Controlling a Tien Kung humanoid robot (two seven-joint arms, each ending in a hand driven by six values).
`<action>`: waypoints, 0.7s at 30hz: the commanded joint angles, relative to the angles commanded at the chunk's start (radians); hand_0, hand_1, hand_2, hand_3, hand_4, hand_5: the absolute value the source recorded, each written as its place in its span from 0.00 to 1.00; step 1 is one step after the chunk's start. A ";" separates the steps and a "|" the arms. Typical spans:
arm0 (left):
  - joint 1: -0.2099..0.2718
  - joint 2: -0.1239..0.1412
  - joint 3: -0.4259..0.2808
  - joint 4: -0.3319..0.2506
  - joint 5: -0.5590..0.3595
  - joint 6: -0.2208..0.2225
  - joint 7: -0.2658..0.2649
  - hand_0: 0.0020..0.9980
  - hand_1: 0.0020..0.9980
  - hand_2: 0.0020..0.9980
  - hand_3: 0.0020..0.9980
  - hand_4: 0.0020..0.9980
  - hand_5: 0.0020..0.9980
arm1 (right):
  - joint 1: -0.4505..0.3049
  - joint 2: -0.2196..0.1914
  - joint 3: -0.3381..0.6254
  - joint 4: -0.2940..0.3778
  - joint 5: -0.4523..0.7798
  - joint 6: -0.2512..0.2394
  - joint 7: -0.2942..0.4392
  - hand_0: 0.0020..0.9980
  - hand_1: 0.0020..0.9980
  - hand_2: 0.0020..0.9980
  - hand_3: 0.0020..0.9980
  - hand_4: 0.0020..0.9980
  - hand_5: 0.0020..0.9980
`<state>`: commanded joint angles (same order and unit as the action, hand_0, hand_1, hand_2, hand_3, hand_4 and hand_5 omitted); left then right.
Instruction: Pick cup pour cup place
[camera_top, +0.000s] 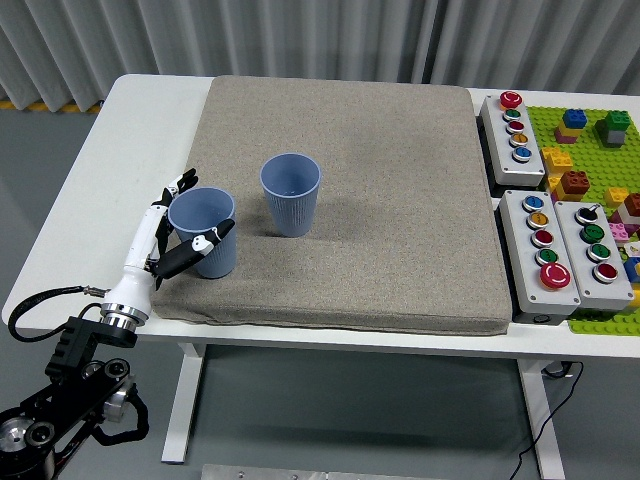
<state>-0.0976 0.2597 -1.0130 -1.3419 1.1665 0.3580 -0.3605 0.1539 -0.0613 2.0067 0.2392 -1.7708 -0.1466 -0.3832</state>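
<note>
While left robot hand (183, 232) grasps near cup (203, 232) at grey mat's (400, 200) left front edge, step in hand: pick. Second cup (291, 193) stands upright just beside, right and further back. Next move calls for lift, carry over second cup, controlled tilt.

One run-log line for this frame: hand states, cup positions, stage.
left hand: shut on near blue ribbed plastic cup | right hand: not in view | second blue cup: upright on grey mat | stage: grasp, no pour yet

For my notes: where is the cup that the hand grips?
In the head view, the gripped cup sits near the grey mat's left edge, inside the left hand, beside the free cup.
</note>
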 joint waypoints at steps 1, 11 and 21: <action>0.001 0.001 0.000 -0.001 0.001 0.000 0.000 0.83 0.86 0.98 0.96 0.98 0.48 | 0.000 0.000 0.000 0.000 -0.001 0.000 0.000 0.64 0.60 0.51 0.57 0.00 0.00; 0.025 0.010 -0.014 -0.031 0.011 0.001 0.003 0.83 0.86 0.98 0.95 0.98 0.48 | 0.000 0.000 0.003 0.000 -0.002 0.001 0.000 0.64 0.60 0.51 0.57 0.00 0.00; 0.030 0.012 -0.028 -0.045 0.023 0.004 0.007 0.83 0.86 0.98 0.96 0.99 0.50 | 0.000 -0.001 0.003 0.000 0.001 0.000 0.000 0.64 0.60 0.51 0.57 0.00 0.00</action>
<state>-0.0671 0.2716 -1.0411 -1.3873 1.1891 0.3623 -0.3537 0.1540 -0.0620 2.0093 0.2392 -1.7697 -0.1461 -0.3828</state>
